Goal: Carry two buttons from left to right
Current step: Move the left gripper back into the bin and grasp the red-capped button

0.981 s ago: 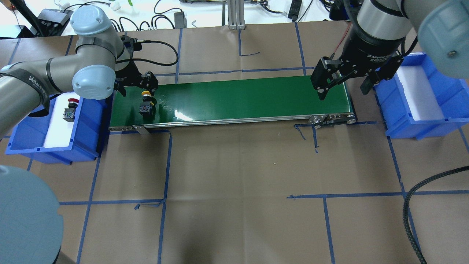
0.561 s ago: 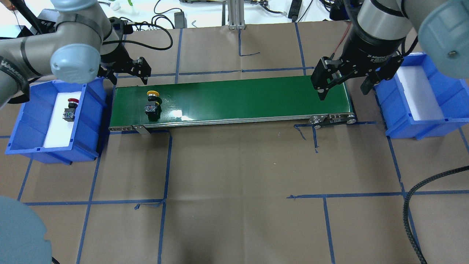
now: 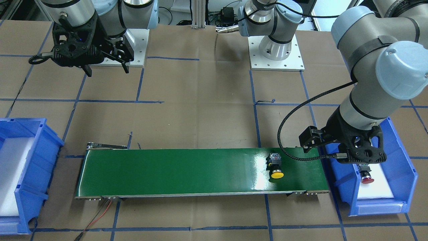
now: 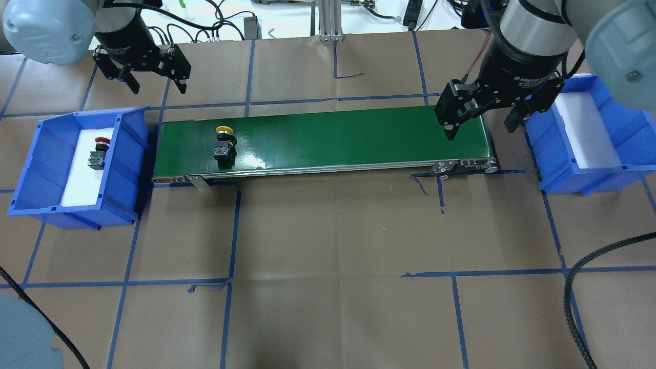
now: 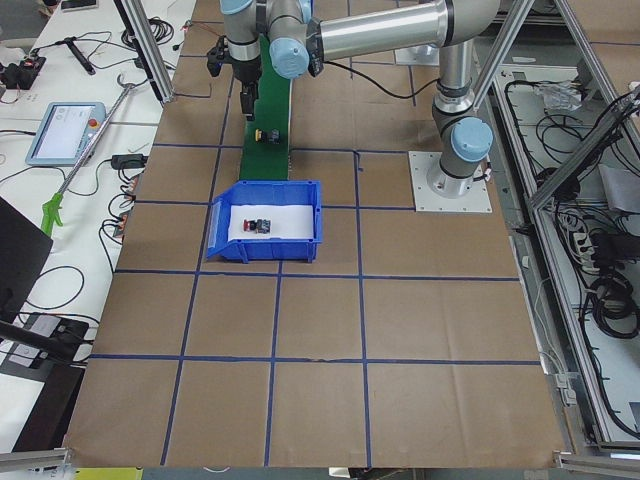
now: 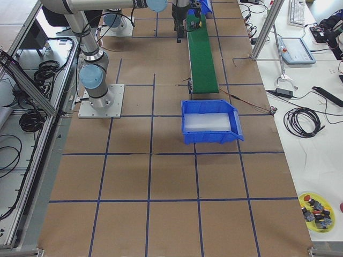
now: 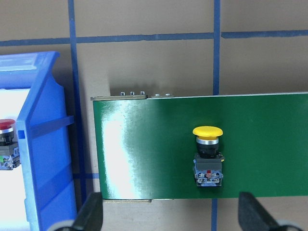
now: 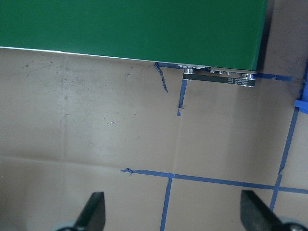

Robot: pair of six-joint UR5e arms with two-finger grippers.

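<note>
The yellow button point(image 4: 224, 143) lies on its side on the left part of the green conveyor belt point(image 4: 348, 138). It also shows in the left wrist view point(image 7: 208, 154) and the front-facing view point(image 3: 276, 166). The red button point(image 4: 97, 152) lies on its side in the left blue bin point(image 4: 129, 154). My left gripper point(image 4: 158, 86) is open and empty, raised high near the belt's left end, apart from both buttons. My right gripper point(image 4: 479, 130) is open and empty, hanging over the table beside the belt's right end.
The right blue bin point(image 4: 543, 154) with a white liner stands just past the belt's right end. Blue tape lines cross the brown table. Cables and equipment lie along the far edge point(image 4: 230, 20). A black braided cable point(image 4: 589, 266) curls at the near right.
My left gripper has lifted up and away from the yellow button. The yellow button has shifted a little to the right on the belt. The right arm has not moved.
</note>
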